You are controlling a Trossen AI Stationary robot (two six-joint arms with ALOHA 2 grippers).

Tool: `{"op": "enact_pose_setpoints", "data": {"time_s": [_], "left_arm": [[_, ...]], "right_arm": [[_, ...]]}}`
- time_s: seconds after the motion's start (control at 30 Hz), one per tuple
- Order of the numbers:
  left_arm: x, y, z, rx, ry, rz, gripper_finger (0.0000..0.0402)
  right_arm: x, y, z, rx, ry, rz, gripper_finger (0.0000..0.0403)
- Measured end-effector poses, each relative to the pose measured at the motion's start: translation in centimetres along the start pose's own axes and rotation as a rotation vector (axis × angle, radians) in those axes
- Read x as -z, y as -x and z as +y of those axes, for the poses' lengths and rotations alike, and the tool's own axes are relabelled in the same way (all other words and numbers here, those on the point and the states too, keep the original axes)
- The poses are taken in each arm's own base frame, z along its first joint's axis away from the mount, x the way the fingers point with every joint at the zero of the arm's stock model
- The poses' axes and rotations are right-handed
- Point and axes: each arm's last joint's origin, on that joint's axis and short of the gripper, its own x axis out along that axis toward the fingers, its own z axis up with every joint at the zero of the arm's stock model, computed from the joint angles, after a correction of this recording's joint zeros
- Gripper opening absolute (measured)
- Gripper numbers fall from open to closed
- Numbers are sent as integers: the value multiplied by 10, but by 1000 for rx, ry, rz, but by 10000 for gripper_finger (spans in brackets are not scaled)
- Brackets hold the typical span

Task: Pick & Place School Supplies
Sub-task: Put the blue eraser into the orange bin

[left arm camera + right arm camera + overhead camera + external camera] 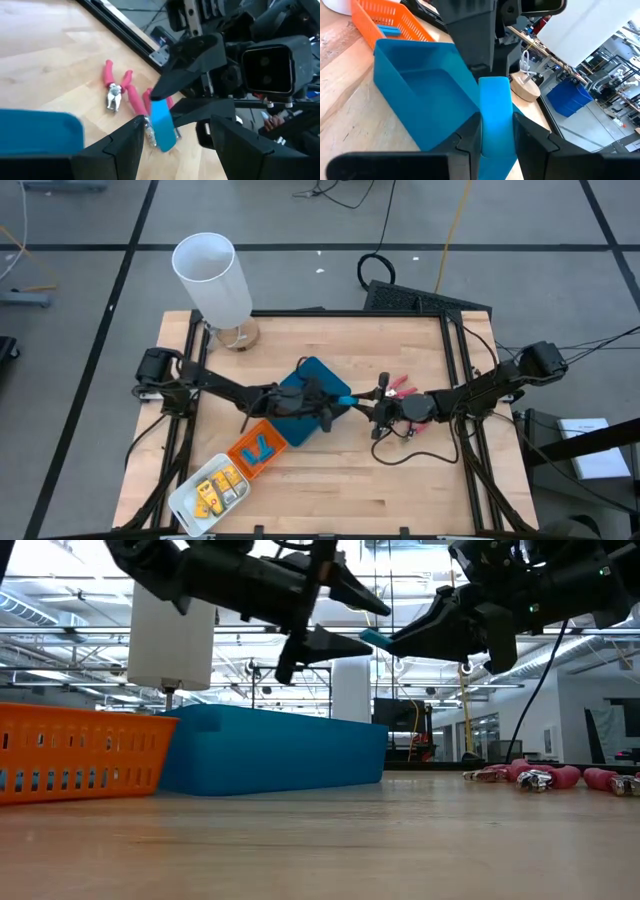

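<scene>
On your left, the left gripper (335,402) hangs over the teal tray (300,420) with its fingers part open and a blue piece between them. Meeting it mid-table, the right gripper (368,402) is pinched on the same piece (162,125), held in the air between the two claws, just past the tray's edge; this looks like a hand-over.

Watch the timing: if the right claw lets go before the left has closed, the piece will likely drop to the wood or onto the pink tools (117,90) lying below. The fingers are also crowded, so a small misalignment could knock the piece askew or bump claw on claw.

You cannot tell how much of the piece sits inside the right fingers; they cover its lower end. The orange tray (258,448) and white tray (190,498) hold more pieces, too small to count surely.
</scene>
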Motion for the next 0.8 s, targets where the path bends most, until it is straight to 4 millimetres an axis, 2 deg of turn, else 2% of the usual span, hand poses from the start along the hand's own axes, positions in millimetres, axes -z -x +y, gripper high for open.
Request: {"op": "enact_pose_setpoints", "data": {"time_s": [0.17,0.53,0.63,0.8], "left_arm": [[0,-10,-2,4,-33,3,232],[0,-12,6,-46,-22,36,228],[-1,-12,5,-44,-20,34,202],[-1,-12,6,-47,-19,32,126]], "right_arm": [[1,0,0,-3,4,7,89],[2,0,1,-4,12,17,89],[2,0,1,-5,13,19,89],[2,0,1,-6,15,21,89]]}}
